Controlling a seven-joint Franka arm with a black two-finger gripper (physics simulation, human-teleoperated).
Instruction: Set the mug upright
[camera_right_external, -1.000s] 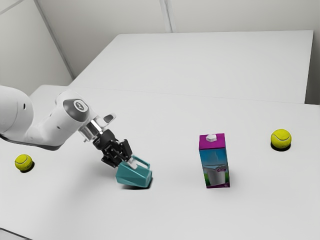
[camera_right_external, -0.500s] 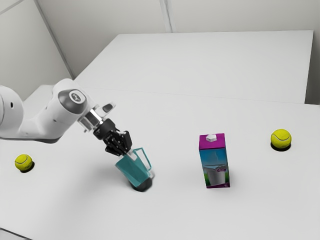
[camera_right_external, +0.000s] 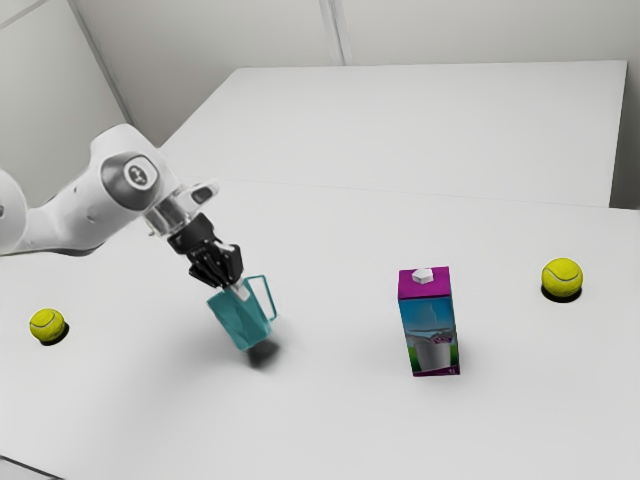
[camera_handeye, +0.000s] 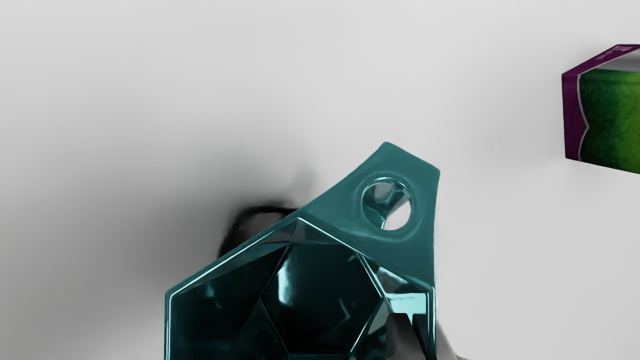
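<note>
The gripper (camera_right_external: 240, 290) is pinching the teal mug (camera_right_external: 240, 320) by its thin wall near the handle (camera_handeye: 422, 192), a sensible place for holding, while the mug, probably stiff and somewhat slippery, is hanging tilted above the table (camera_right_external: 400, 220).

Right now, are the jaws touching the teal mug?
Touching. The wrist view shows the jaws pinching the teal mug by its wall, one inside, one outside; the exterior view shows it tilted, aloft.
</note>
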